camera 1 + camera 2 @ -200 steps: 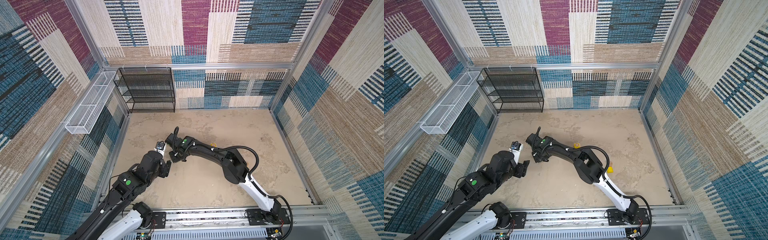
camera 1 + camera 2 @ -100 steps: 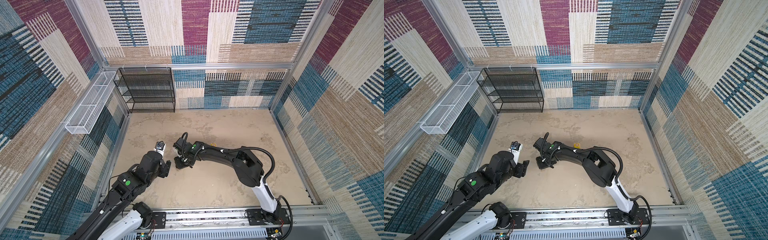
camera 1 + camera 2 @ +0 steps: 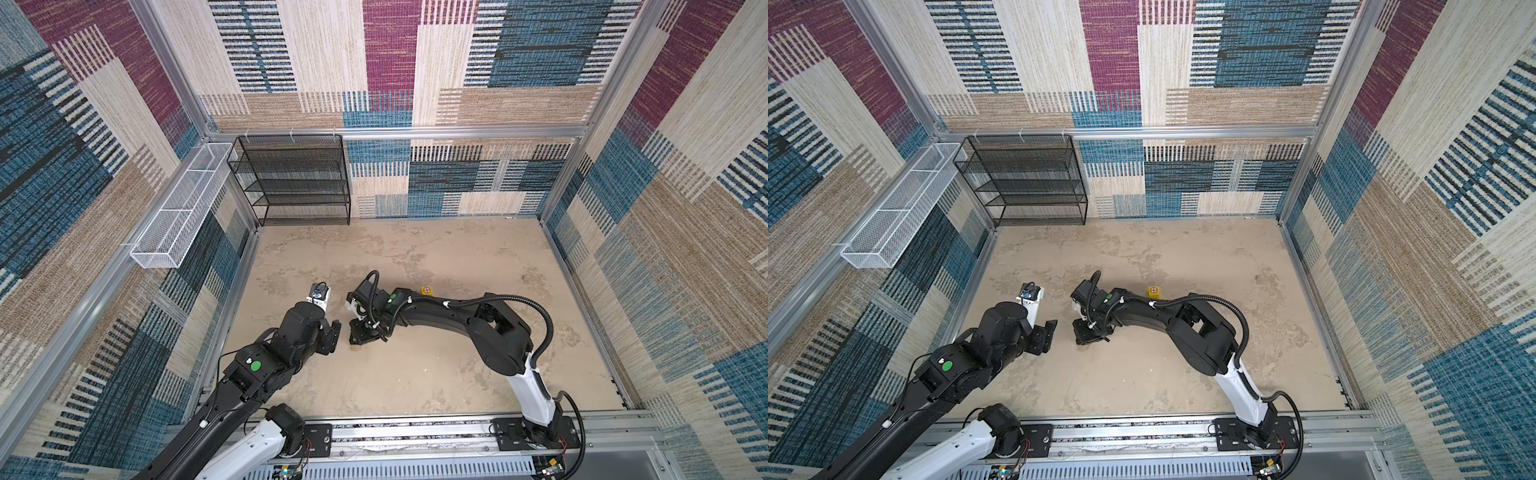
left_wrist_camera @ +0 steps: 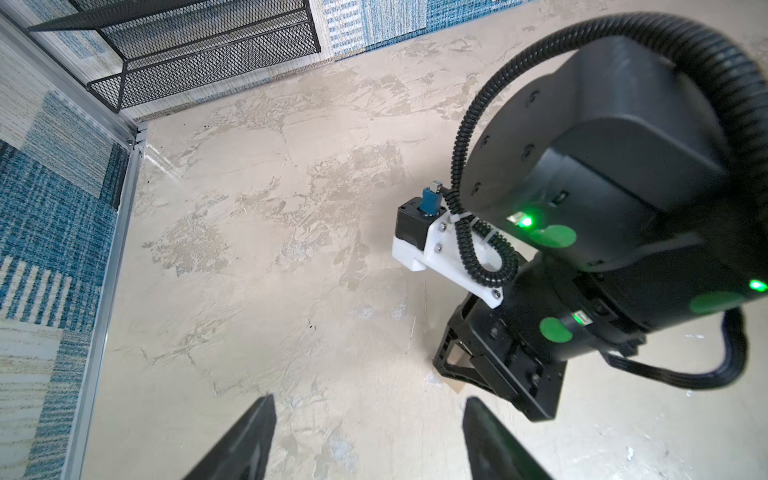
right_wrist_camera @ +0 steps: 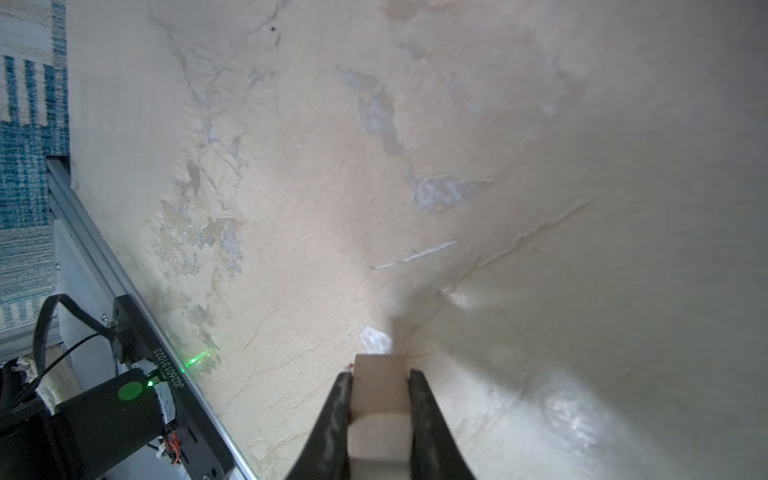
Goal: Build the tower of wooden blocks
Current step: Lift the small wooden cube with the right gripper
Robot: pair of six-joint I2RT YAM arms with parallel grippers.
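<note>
Right pincer point(image 5: 380, 374) clamps plain tan wood block point(image 5: 378, 399).
In a top view: red-marked yellow cube point(image 3: 427, 290) at its 2 o'clock; left pincer point(image 3: 334, 334), parted and empty, at 9 o'clock.

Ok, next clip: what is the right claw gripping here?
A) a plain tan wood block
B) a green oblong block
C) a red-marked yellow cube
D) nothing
A: the right wrist view shows the right claw shut on a plain tan wood block, while the red-marked yellow cube stands free of either claw.
</note>
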